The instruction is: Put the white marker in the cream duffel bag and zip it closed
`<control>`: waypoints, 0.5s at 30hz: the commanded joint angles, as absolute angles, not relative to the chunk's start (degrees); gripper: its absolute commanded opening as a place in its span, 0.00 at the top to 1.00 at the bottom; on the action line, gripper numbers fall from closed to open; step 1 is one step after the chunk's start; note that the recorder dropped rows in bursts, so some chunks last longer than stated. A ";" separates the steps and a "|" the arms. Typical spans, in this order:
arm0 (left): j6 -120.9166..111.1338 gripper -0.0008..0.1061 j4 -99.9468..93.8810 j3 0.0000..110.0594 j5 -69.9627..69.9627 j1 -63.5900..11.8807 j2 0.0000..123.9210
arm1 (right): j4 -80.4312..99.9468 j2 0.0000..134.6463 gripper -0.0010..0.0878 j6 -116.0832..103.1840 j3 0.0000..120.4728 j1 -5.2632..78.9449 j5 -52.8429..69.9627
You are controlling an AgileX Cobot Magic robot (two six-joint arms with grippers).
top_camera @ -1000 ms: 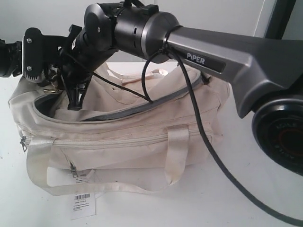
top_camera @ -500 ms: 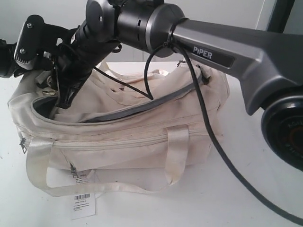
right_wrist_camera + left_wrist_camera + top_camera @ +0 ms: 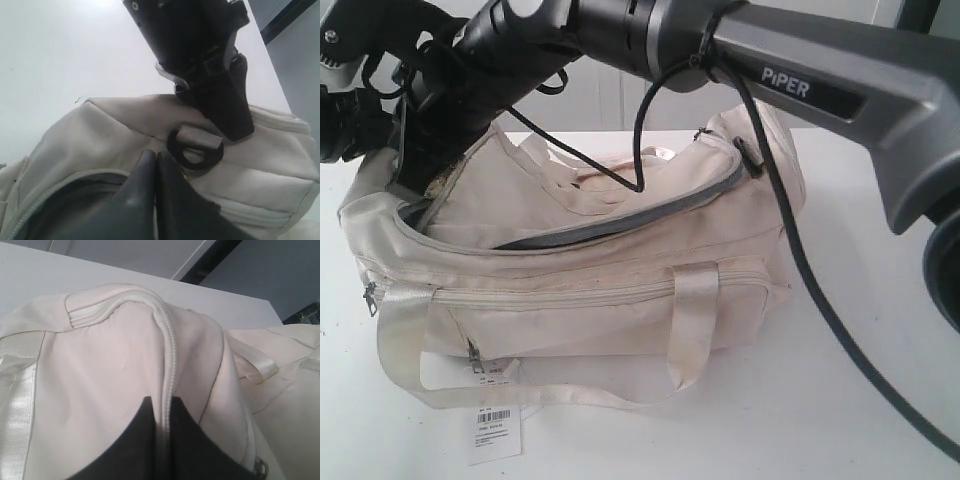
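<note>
The cream duffel bag (image 3: 580, 300) lies on the white table, its top zipper (image 3: 620, 222) open along most of its length and black lining showing. No white marker shows in any view. My left gripper (image 3: 161, 402) is shut on a piped zipper seam at the bag's (image 3: 100, 355) left end. My right gripper (image 3: 415, 175) has reached across to that same end. In the right wrist view its fingers (image 3: 155, 156) are pressed together over the bag (image 3: 100, 135), beside a black D-ring (image 3: 195, 150); nothing shows between them. The left gripper's finger (image 3: 225, 110) stands just above the ring.
The right arm (image 3: 820, 90) spans above the bag, and its black cable (image 3: 800, 290) hangs down over the bag's right end. A white barcode tag (image 3: 495, 432) lies in front on the table (image 3: 880, 340). A dark zip pull (image 3: 750, 158) hangs at the right end.
My right gripper has risen and shifted left. The dark opening at the left end has narrowed.
</note>
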State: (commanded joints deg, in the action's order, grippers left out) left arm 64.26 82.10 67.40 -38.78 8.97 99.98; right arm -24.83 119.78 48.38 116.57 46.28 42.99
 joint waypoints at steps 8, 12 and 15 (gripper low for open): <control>64.26 0.99 82.10 67.40 -39.21 8.97 99.98 | -23.78 124.31 0.42 69.61 116.57 46.28 40.72; 64.26 0.99 82.10 67.40 -39.75 8.97 99.98 | -19.31 126.06 0.42 73.64 116.57 46.28 36.80; 64.26 0.99 82.10 67.40 -39.89 8.97 99.98 | -18.94 126.47 0.43 75.73 116.57 46.28 35.95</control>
